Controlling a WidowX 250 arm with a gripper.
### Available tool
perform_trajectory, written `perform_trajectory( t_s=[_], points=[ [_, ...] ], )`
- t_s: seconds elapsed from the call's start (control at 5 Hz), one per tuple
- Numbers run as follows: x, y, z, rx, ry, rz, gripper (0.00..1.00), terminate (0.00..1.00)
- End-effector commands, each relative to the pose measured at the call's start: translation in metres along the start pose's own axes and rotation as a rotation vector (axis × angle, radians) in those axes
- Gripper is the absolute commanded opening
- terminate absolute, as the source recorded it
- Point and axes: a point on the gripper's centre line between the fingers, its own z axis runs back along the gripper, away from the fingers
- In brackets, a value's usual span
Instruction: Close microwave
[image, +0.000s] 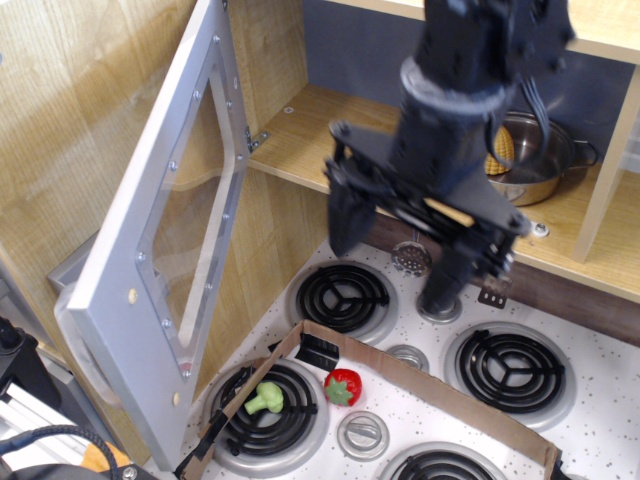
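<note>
The microwave's light-wood cavity (340, 140) lies open at the top of the view. Its silver-grey door (160, 240) with a clear window is swung wide out to the left, hinged at its upper right. My gripper (395, 250) is open and empty, fingers pointing down, one finger (345, 220) on the left and one (450, 275) on the right. It hangs in front of the cavity's shelf edge, to the right of the door and apart from it. A steel pot (525, 160) with a yellow item stands inside the cavity.
A toy stove top (420, 400) with black coil burners lies below. A cardboard wall (420, 385) crosses it. A green broccoli (265, 397) and a red strawberry (342, 386) lie by the front left burner. Silver knobs sit between burners.
</note>
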Motion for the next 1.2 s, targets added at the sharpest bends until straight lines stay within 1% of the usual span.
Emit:
perform_trajectory(
  t_s=[0.0,0.2,0.4,0.6,0.8,1.0],
  points=[
    [-0.022,0.038,0.034,0.068,0.0,-0.077,1.0,0.0],
    [-0.03,0.058,0.037,0.092,0.038,-0.134,1.0,0.0],
    [-0.037,0.075,0.041,0.134,0.055,-0.19,1.0,0.0],
    [-0.045,0.09,0.051,0.199,0.076,-0.242,1.0,0.0],
    [-0.055,0.104,0.048,0.217,0.082,-0.266,1.0,0.0],
    [-0.063,0.117,0.045,0.248,0.079,-0.313,1.0,0.0]
  ],
)
